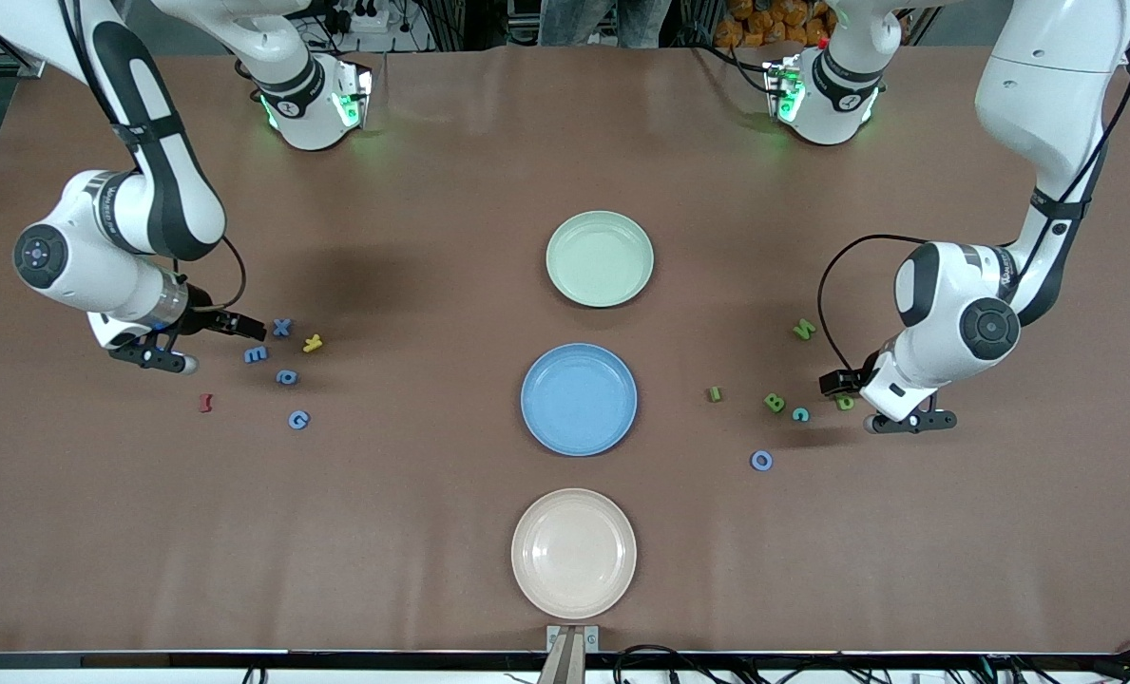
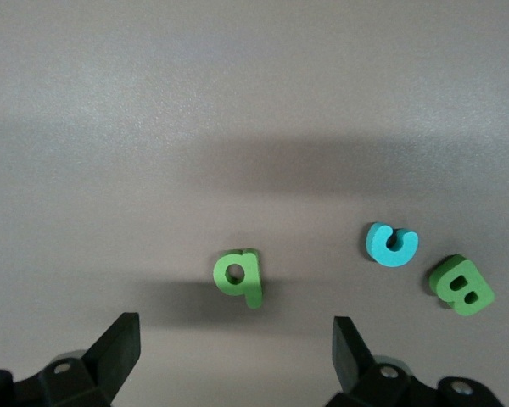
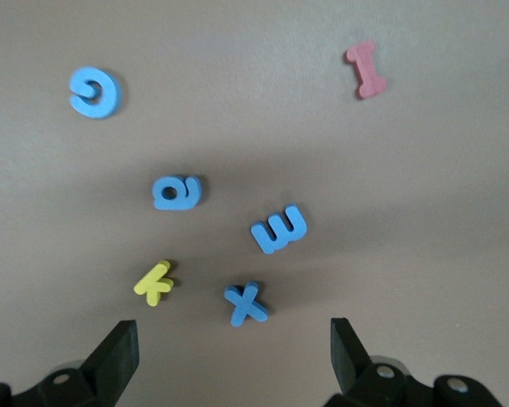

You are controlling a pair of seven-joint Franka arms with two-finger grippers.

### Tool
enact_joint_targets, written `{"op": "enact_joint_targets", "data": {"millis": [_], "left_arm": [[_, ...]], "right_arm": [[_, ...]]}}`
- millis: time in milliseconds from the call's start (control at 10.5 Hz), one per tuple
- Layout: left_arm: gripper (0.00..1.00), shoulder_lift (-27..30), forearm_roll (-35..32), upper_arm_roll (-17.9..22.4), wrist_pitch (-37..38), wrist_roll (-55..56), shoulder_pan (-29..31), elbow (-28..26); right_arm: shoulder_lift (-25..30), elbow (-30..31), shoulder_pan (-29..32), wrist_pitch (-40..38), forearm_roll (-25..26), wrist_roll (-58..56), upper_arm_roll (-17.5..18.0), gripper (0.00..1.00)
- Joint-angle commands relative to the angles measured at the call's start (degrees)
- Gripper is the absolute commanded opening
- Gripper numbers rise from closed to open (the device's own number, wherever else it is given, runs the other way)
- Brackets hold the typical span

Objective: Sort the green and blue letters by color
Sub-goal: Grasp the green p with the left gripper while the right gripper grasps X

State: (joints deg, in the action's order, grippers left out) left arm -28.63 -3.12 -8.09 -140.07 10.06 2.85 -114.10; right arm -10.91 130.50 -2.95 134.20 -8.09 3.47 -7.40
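Note:
Several blue letters lie toward the right arm's end: an X (image 1: 281,328) (image 3: 246,303), an M (image 1: 256,354) (image 3: 279,229), a round one (image 1: 287,377) (image 3: 177,192) and a G (image 1: 298,419) (image 3: 93,91). My right gripper (image 1: 258,329) (image 3: 233,356) is open and empty, beside the X. Toward the left arm's end lie green letters: N (image 1: 803,330), I (image 1: 715,393), B (image 1: 774,402) (image 2: 461,286) and a P-like one (image 1: 845,403) (image 2: 237,276), plus a teal C (image 1: 800,414) (image 2: 392,244) and a blue O (image 1: 761,461). My left gripper (image 1: 826,385) (image 2: 237,356) is open and empty over the P-like letter.
Three plates stand in a row down the table's middle: green (image 1: 600,258) farthest from the front camera, blue (image 1: 579,399) in the middle, pale pink (image 1: 574,553) nearest. A yellow letter (image 1: 313,343) (image 3: 154,282) and a dark red I (image 1: 206,403) (image 3: 366,69) lie among the blue letters.

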Motion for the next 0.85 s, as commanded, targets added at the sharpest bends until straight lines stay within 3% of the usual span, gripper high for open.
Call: {"op": "enact_joint_targets", "data": {"millis": [0, 379, 759], "left_arm": [[1.0, -0.2, -1.3, -0.1, -0.5, 3.4, 0.0, 0.9], [1.0, -0.3, -1.3, -0.1, -0.5, 3.8, -0.1, 0.9], [1.0, -0.5, -1.5, -0.1, -0.7, 5.9, -0.3, 0.9]], "right_arm": [[-0.2, 4.9, -0.1, 5.7, -0.7, -0.8, 0.1, 1.0], [-5.3, 5.7, -1.4, 13.1, -0.7, -0.7, 0.2, 1.0], [-6.0, 8.9, -1.9, 17.0, -0.8, -0.7, 0.2, 1.0]]}}
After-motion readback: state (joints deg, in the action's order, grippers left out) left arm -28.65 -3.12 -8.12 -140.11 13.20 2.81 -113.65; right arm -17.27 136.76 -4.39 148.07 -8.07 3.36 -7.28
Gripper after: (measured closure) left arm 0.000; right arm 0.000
